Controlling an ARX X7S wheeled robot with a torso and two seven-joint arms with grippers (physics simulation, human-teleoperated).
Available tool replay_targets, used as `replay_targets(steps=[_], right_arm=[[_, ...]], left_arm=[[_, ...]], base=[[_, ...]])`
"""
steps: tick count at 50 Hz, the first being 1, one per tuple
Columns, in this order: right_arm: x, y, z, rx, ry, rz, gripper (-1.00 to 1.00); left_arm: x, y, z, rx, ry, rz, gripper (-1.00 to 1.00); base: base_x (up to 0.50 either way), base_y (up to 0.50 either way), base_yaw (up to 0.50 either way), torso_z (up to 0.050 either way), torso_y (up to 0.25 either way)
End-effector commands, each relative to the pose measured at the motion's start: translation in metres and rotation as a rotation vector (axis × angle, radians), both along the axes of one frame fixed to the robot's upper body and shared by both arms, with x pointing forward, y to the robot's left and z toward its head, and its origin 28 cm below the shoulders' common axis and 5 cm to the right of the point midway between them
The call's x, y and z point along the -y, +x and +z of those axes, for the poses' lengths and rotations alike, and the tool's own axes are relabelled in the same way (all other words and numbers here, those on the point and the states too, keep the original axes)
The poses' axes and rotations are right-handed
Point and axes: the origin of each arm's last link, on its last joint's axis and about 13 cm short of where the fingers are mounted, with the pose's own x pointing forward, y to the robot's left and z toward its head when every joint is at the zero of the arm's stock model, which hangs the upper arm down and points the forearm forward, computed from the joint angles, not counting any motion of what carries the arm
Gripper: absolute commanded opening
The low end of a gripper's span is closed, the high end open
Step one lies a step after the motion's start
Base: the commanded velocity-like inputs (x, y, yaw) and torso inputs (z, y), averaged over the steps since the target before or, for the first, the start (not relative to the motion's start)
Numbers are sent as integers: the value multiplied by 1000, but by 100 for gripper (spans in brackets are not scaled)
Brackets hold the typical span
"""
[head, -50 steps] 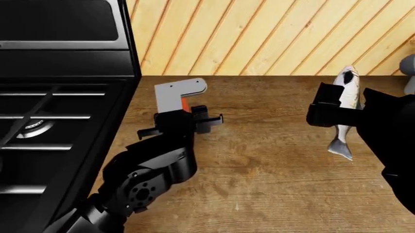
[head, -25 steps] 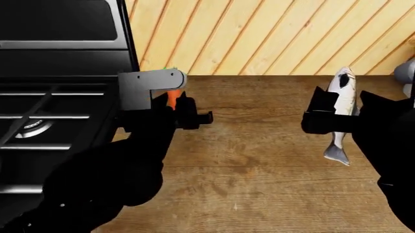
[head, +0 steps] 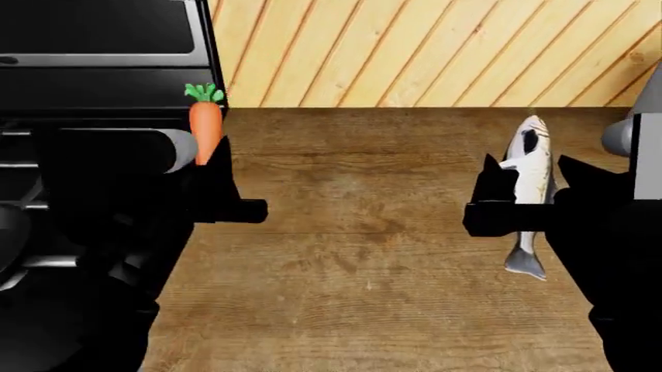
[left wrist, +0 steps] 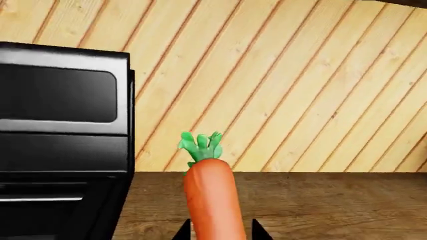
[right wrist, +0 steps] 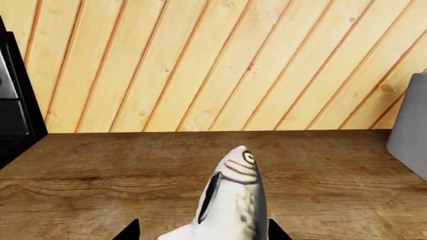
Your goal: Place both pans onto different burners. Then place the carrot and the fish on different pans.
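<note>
My left gripper (head: 206,160) is shut on the orange carrot (head: 205,124), which stands upright with its green tip up, at the edge of the black stove (head: 104,93). In the left wrist view the carrot (left wrist: 212,200) rises between the gripper's (left wrist: 219,233) dark fingertips. My right gripper (head: 532,187) is shut on the silver fish (head: 529,167), head pointing away and tail hanging toward me above the wooden counter (head: 383,256). The right wrist view shows the fish (right wrist: 233,210) between that gripper's (right wrist: 201,233) tips. Only the edge of one pan is in view, on the stove at the far left. My left arm hides the burners.
A grey object (head: 633,133) stands at the counter's far right, also in the right wrist view (right wrist: 410,120). A slanted wood-plank wall (head: 435,54) backs the counter. The stove's raised black back panel (left wrist: 63,110) is to the left.
My left arm has carried the carrot leftward from above the counter to the stove's edge. The right gripper keeps the fish and has shifted slightly left.
</note>
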Motion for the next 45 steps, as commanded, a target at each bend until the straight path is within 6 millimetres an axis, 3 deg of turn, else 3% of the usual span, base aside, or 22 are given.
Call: replay_targets(steps=[1,12,45], right_arm=[[0,-2,3,32,-18,4,-100],[-1,-2,4,43,-22,5,-100],[-3,-4,9,62,-38,13,-100]], left_arm=[[-20,-28,1,17,117,16,-100],[-27,-32,3,52,148,44,-100],[-31,-33,7,62,162,66,-100]], base=[[0,0,0,0,0],[0,0,0,0,0],[2,500,0,0,0]])
